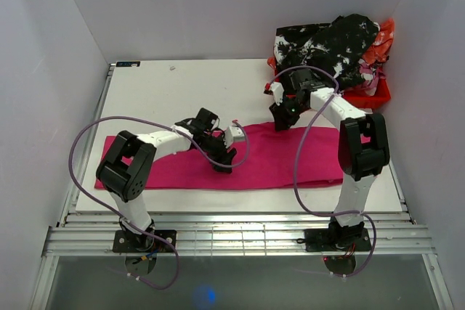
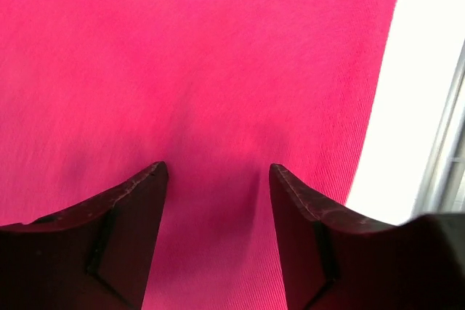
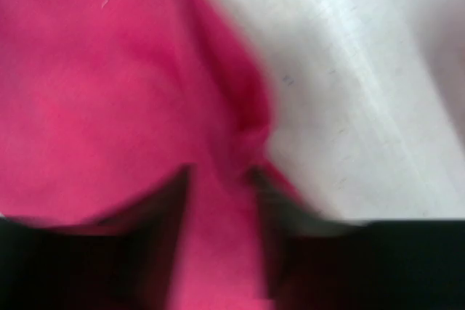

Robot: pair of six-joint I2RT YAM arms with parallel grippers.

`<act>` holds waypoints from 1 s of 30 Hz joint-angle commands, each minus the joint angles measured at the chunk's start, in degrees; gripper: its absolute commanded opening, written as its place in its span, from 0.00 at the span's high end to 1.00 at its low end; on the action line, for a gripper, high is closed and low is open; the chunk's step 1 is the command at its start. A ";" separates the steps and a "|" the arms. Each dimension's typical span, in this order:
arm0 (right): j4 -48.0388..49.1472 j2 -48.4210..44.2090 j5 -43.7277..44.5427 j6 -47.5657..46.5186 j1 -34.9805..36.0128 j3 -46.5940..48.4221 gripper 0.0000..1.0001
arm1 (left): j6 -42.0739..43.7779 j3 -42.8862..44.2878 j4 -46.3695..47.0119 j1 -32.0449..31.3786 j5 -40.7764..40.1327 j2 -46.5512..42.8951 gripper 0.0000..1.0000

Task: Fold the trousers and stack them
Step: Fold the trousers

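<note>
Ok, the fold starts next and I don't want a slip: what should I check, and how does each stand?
1. Right gripper shut on the trousers: not yet, but a fold sits between its jaws.
2. Both cloth layers in that fold: cannot tell.
3. Left gripper open above the cloth: ok, nothing held.
4. Trousers' near edge on the table: ok.
5. Trousers apart from the red crate: ok.

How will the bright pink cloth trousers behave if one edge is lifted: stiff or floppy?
Probably floppy: the bright pink cloth trousers lie flat on the white table and pucker into a ridge at the right gripper. Likely light for their size: the cloth looks thin. A lifted edge would probably trail the rest behind.
</note>
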 commanded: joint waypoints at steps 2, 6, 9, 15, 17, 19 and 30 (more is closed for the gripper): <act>3.89 -8.59 2.00 -2.39 1.26 -7.16 0.17 | -13.83 2.97 -5.18 6.92 4.45 -6.01 0.30; 2.84 -9.21 6.75 -0.81 -0.48 -7.17 0.03 | -21.23 5.43 -1.67 8.68 4.09 -9.01 0.28; 2.93 -7.55 6.41 0.69 -3.82 -5.07 0.02 | -27.01 9.64 3.51 9.04 2.87 -7.44 0.27; -8.11 5.45 -5.27 1.84 -7.79 11.94 0.08 | -37.05 27.40 4.75 10.26 6.28 9.08 0.25; -11.47 10.37 -10.00 -0.35 -7.88 15.49 0.14 | -42.32 28.55 9.31 11.40 7.52 11.63 0.25; -15.33 13.10 -12.48 -2.20 -7.88 18.23 0.18 | -45.05 29.17 11.95 11.93 7.96 12.69 0.24; -14.66 12.85 -15.31 -7.31 -5.16 13.31 0.60 | -57.63 32.25 15.04 12.64 8.49 18.32 0.20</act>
